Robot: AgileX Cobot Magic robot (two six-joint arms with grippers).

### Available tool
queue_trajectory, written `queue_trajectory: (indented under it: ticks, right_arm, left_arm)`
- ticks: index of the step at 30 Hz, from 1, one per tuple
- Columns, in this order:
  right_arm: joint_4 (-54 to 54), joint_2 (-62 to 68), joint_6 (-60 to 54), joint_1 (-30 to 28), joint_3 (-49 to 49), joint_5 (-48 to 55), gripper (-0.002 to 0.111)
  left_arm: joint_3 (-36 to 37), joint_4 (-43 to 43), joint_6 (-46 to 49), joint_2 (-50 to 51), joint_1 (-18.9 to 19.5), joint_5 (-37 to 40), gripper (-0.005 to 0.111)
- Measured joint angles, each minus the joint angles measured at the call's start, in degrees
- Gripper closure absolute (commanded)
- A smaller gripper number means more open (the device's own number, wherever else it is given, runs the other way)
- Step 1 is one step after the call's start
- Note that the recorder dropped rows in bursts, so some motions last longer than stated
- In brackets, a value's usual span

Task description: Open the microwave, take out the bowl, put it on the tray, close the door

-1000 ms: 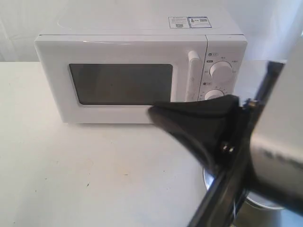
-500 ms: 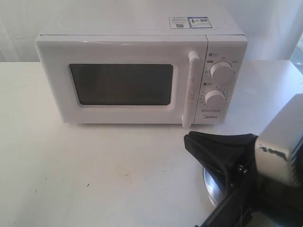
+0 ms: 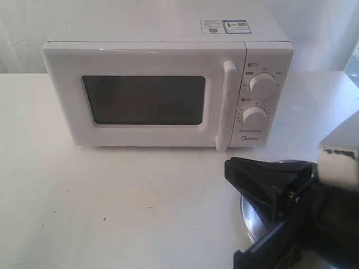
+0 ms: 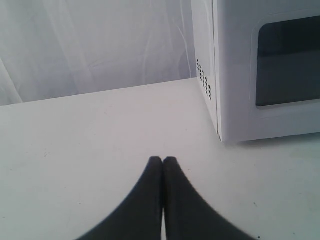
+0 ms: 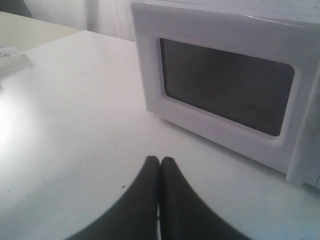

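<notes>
Pulled back and lowered since a second ago, the right gripper (image 3: 235, 171) no longer covers the microwave's front. It now hangs low over the near right part of the table (image 3: 112, 196), its black fingers pressed together and holding nothing. Its arm fills the near right corner of the exterior view, blurred and cut off by the frame.

Directly beneath this gripper lies the tray (image 3: 247, 216). Only a curved sliver of its shiny rim shows, and the rest is hidden under the arm.

The left gripper (image 4: 163, 161) shows only in its own wrist view. It too is closed, tip against tip, empty, above bare table.

Beyond both grippers the microwave (image 3: 146, 56) stands where it stood before, with the door (image 3: 140, 134) shut. Now uncovered past the right gripper are the foot of the tall handle (image 3: 226, 106), the lower knob (image 3: 255, 116) and the Midea logo (image 3: 249, 138). The upper knob (image 3: 262, 84) sits above them. The window (image 3: 145, 100) is too dark to show what is inside. Past the left gripper only the microwave's vented side wall and one door corner are in frame.

Farthest back, the stickers (image 3: 224, 26) on top are too small to read.
</notes>
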Motion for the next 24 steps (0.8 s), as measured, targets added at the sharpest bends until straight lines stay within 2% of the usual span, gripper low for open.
queue_trajectory:
  ticks: [6, 10, 13, 14, 20, 24]
  right_arm:
    - [-0.2, -2.4, 0.6, 0.0, 0.0, 2.2, 0.108]
    - [-0.5, -3.1, 1.1, -7.2, 0.0, -0.1, 0.108]
    - [-2.6, -4.5, 1.1, -19.7, 0.0, -11.0, 0.108]
    - [-3.7, -5.2, 1.1, -26.2, 0.0, -15.6, 0.108]
    - [-6.0, -11.4, 1.1, -57.2, 1.7, -40.6, 0.108]
    - [-6.3, -16.1, 1.1, -70.0, 4.9, -48.2, 0.108]
  left_arm:
    - [0.0, 0.0, 0.0, 0.0, 0.0, 0.0, 0.107]
    - [0.0, 0.0, 0.0, 0.0, 0.0, 0.0, 0.107]
    - [0.0, 0.0, 0.0, 0.0, 0.0, 0.0, 0.107]
    - [0.0, 0.0, 0.0, 0.0, 0.0, 0.0, 0.107]
    - [0.0, 0.0, 0.0, 0.0, 0.0, 0.0, 0.107]
    - [0.0, 0.0, 0.0, 0.0, 0.0, 0.0, 0.107]
